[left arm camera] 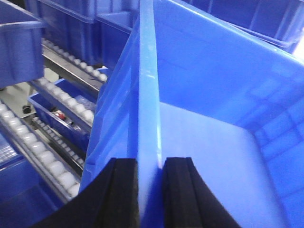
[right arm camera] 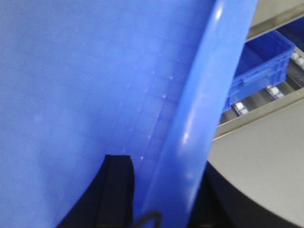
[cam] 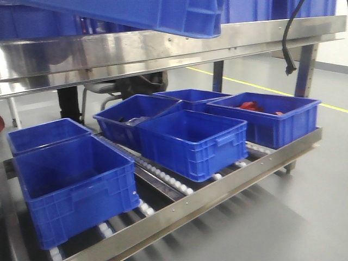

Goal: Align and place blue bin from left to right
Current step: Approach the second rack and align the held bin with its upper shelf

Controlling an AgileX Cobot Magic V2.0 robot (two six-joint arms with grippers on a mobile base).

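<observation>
Pads [left arm camera: 124, 194] of left gripper [left arm camera: 150, 190] and right gripper [right arm camera: 161, 194] clamp the blue bin [left arm camera: 209, 156] by its stiff rim; empty, it looks light but slippery.

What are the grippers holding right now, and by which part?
Both hold the blue bin by its rim: the left gripper pinches one wall's top edge; the right gripper seems to straddle another, its outer finger visible.

6 blue crates [cam: 73, 190] [cam: 43, 133] [cam: 136, 117] [cam: 193, 144] [cam: 193, 97] [cam: 266, 119] stand on the lower roller rack [cam: 217, 191], and 1 blue bin [cam: 163, 16] sits tilted above it. 1 black cable [cam: 286, 41] dangles at the upper right, and 1 yellow line [cam: 261, 87] crosses the floor [cam: 304, 217]. The left tool [left arm camera: 149, 197] shows 2 black pads [left arm camera: 123, 199], the right tool [right arm camera: 156, 199] also 2. The red items [cam: 250, 105] in 1 crate are too blurred to count.
</observation>
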